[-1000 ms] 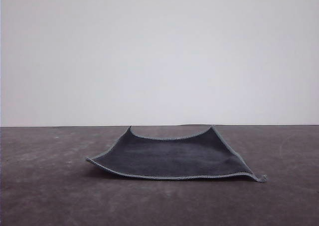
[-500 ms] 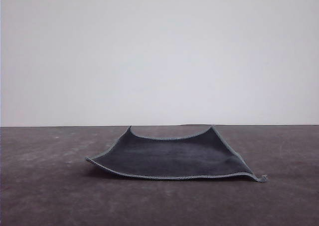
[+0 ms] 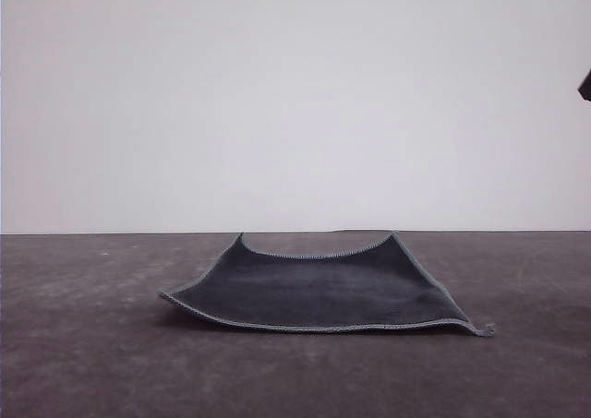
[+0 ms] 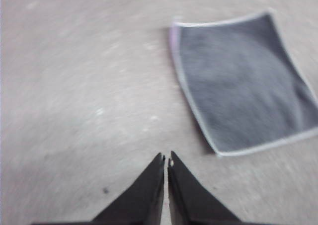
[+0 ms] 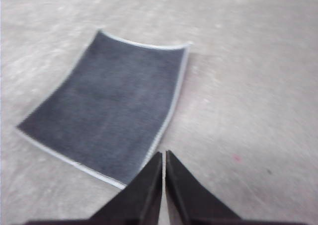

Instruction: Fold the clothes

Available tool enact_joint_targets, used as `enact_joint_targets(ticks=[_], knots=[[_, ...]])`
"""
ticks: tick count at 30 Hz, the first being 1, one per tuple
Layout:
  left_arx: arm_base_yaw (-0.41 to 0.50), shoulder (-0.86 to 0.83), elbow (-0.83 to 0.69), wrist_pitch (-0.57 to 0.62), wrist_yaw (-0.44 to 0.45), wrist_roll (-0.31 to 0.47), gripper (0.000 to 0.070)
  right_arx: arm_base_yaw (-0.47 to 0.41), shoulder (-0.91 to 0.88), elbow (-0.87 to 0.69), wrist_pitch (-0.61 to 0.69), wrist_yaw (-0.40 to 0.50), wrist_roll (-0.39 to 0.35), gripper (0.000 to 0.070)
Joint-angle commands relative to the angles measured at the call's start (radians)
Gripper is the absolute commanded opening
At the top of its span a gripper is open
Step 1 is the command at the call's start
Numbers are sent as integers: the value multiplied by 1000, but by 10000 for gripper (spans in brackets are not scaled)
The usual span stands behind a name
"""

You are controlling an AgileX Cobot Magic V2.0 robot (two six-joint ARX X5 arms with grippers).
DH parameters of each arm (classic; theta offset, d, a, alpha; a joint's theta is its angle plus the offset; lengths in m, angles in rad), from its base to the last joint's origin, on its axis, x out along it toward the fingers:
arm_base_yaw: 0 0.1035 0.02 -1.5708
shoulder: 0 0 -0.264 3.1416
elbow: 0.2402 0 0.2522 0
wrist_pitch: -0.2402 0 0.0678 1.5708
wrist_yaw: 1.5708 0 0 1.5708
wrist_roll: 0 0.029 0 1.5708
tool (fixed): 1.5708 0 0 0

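We see the cloth (image 3: 319,293) lying spread on the dark table (image 3: 83,363), charcoal face up, its 2 far corners curled upward. Above the table, the left gripper (image 4: 165,159) has its fingers pressed together, holding nothing. The right gripper (image 5: 163,155) is likewise closed and empty, over the table beside the cloth.

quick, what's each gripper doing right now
left gripper: shut, holding nothing, above the table beside the cloth.
right gripper: shut, holding nothing.
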Motion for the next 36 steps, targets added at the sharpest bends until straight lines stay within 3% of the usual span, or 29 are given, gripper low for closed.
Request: enact_joint_targets(ticks=[1, 5, 7, 10, 11, 18, 21, 25, 30, 36], knots=[[-9, 7, 18, 7, 8, 49, 3, 11, 2, 15, 18, 1, -14, 7], [-10, 7, 18, 4, 15, 49, 3, 18, 2, 15, 16, 1, -16, 11], [-10, 6, 18, 9, 19, 48, 68, 18, 2, 15, 17, 1, -17, 73], [-10, 6, 18, 9, 34, 36, 448, 18, 2, 15, 17, 1, -23, 343], [-10, 6, 18, 9, 34, 30, 465, 18, 2, 15, 17, 1, -23, 356], [-10, 4, 18, 2, 35, -4, 474, 18, -7, 15, 15, 1, -17, 361], [-10, 6, 18, -8, 38, -92, 458, 18, -5, 15, 20, 1, 21, 360], [-10, 26, 21, -10, 45, -136, 429, 17, 20, 25, 15, 0, 99, 360], [-8, 101, 50, -40, 89, -167, 431, 17, 112, 68, 5, -6, 150, 360], [-8, 250, 79, 30, 163, -164, 430, 16, 293, 121, 6, -19, 158, 360]])
